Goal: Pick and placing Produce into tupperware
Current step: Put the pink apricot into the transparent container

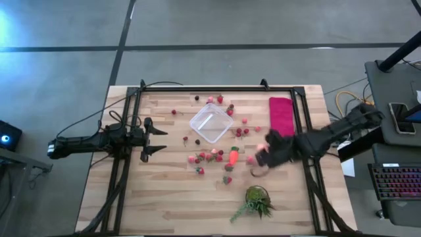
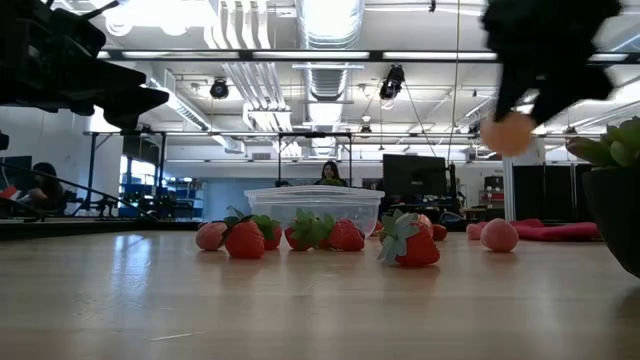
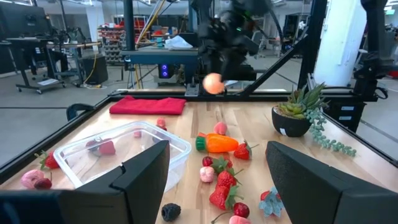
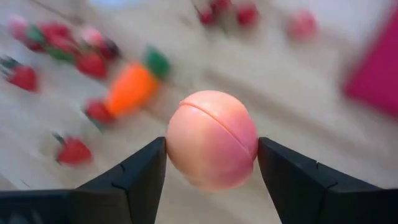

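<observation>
A pink peach-like ball [image 4: 211, 140] of the produce hangs above the table with my right gripper [image 1: 264, 151] shut on it, right of the orange carrot piece [image 1: 233, 156]. Red and pink berries [image 1: 209, 157] lie scattered on the wood around the clear tupperware [image 1: 212, 122], which stands on its base near the table's middle and is empty. My left gripper [image 1: 158, 140] waits open at the table's left, pointing level toward the tupperware, with nothing between its fingers. My right gripper pinches the pink ball by its two opposite sides [image 4: 249, 146] between its two fingers. The fingers [image 4: 140, 171] slant down from the table's right side. The ball [image 2: 505, 133] is lifted clear of the table.
A magenta cloth [image 1: 281, 116] lies flat at the far right. A green spiky plant in a dark pot [image 1: 256, 199] stands near the front edge. Black frame rails [image 1: 125, 164] run along the table's left and right sides.
</observation>
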`<control>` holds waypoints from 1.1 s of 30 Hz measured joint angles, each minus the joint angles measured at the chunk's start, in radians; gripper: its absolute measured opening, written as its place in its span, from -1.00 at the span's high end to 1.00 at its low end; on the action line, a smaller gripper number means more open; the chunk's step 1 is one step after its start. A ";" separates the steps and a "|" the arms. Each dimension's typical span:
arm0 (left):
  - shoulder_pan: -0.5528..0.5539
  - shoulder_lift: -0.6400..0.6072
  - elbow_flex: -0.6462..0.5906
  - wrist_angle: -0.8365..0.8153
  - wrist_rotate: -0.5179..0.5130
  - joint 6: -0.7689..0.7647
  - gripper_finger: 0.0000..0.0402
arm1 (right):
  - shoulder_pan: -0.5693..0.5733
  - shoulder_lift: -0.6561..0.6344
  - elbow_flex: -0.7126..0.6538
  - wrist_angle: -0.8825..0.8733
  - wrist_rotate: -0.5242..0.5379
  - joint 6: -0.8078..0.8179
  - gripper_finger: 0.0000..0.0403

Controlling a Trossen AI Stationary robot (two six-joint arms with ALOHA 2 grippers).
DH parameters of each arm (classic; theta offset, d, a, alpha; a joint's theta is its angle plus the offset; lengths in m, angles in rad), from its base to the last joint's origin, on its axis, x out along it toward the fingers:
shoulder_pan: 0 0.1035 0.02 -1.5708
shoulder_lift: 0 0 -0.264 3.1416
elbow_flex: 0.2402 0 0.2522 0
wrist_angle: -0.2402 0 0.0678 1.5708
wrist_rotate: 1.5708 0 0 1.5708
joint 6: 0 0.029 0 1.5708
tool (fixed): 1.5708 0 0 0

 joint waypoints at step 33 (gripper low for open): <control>0.000 0.000 0.000 0.000 0.000 0.000 -0.27 | -0.574 0.635 0.466 0.308 -0.235 -1.066 -0.19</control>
